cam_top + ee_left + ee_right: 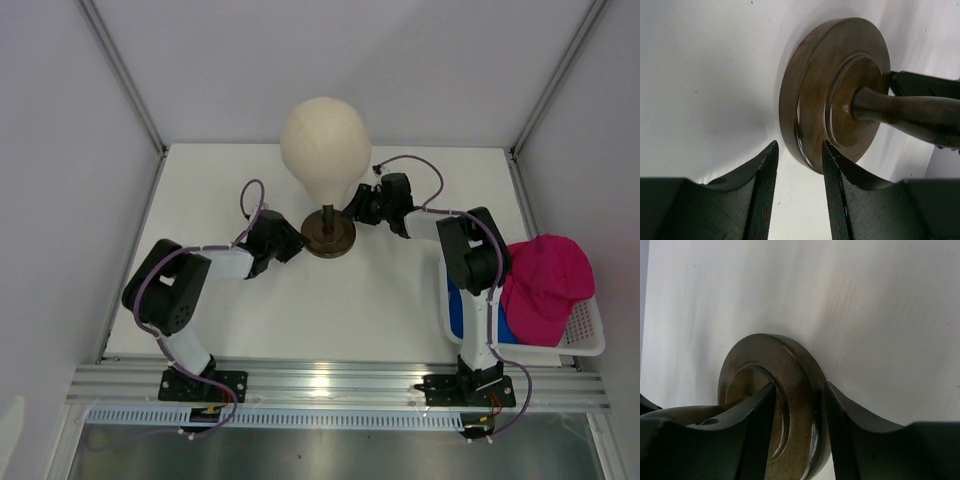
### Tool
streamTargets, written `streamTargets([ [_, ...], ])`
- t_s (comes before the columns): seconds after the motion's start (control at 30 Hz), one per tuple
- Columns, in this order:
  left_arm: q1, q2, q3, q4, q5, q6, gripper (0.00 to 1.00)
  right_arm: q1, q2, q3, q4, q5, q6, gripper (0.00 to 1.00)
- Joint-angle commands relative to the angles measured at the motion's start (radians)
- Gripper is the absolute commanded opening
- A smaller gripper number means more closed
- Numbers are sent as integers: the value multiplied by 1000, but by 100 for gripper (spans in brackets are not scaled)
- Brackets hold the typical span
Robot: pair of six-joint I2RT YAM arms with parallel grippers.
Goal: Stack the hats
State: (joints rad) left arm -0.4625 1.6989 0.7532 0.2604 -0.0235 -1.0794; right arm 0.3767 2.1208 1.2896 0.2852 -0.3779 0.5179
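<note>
A magenta-pink hat [548,282] lies on top of a royal blue hat [467,312] in the white mesh basket [585,345] at the right. Neither gripper is near them. My left gripper [297,245] is open at the left edge of the dark round stand base [328,236]. In the left wrist view the gripper [799,145] has the base rim [805,100] just at its tips, with white table showing between the jaws. My right gripper [356,208] is on the base's far right side. In its wrist view the gripper [799,385] is closing across the base rim [800,405].
The cream mannequin head [325,140] stands bare on the stand in the middle of the white table [400,300]. The stand's post [910,112] shows in the left wrist view. White enclosure walls and metal rails surround the table.
</note>
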Motion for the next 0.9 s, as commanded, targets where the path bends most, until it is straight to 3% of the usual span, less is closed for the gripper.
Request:
streamTargets([
  [0.0,-5,39,52,11,-33,-37,44,17,8,-18,12,-3,-18,46],
  [0.33,-5,93,101,0,-41,-42,41,42,8,-75,5,25,21,36],
  [0.87,65,154,233,-44,97,154,37,103,-113,-308,45,96,68,29],
])
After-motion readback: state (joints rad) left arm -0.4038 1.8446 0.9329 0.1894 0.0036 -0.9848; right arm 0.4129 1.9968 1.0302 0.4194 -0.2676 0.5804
